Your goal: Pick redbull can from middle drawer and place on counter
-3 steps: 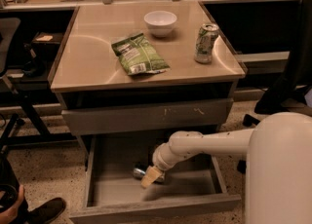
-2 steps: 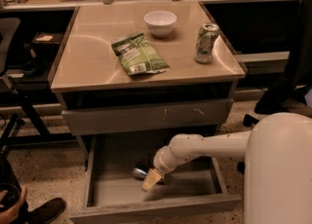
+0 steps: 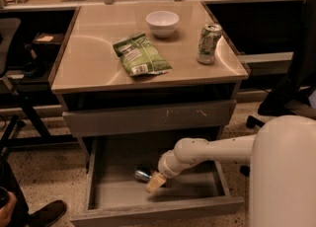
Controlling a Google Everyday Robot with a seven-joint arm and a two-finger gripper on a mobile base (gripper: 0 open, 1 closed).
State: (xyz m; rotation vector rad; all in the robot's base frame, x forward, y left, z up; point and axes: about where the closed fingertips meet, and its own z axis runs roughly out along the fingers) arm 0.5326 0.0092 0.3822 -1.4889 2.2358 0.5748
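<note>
The redbull can [image 3: 142,174] lies on its side on the floor of the open middle drawer [image 3: 158,213], left of centre; only its silver end shows. My gripper [image 3: 154,182] is down inside the drawer, right beside the can's right end and partly covering it. The white arm reaches in from the right. The counter [image 3: 94,63] is the glossy tan top above the drawers.
On the counter are a white bowl [image 3: 162,22], a green chip bag [image 3: 140,56] and a green-and-white can [image 3: 208,43]. A closed grey drawer front with scratch marks [image 3: 148,117] overhangs the open drawer. A chair base [image 3: 276,107] stands at right, a shoe [image 3: 47,213] at lower left.
My gripper has edged slightly to the right inside the drawer. The can and the counter items have not moved.
</note>
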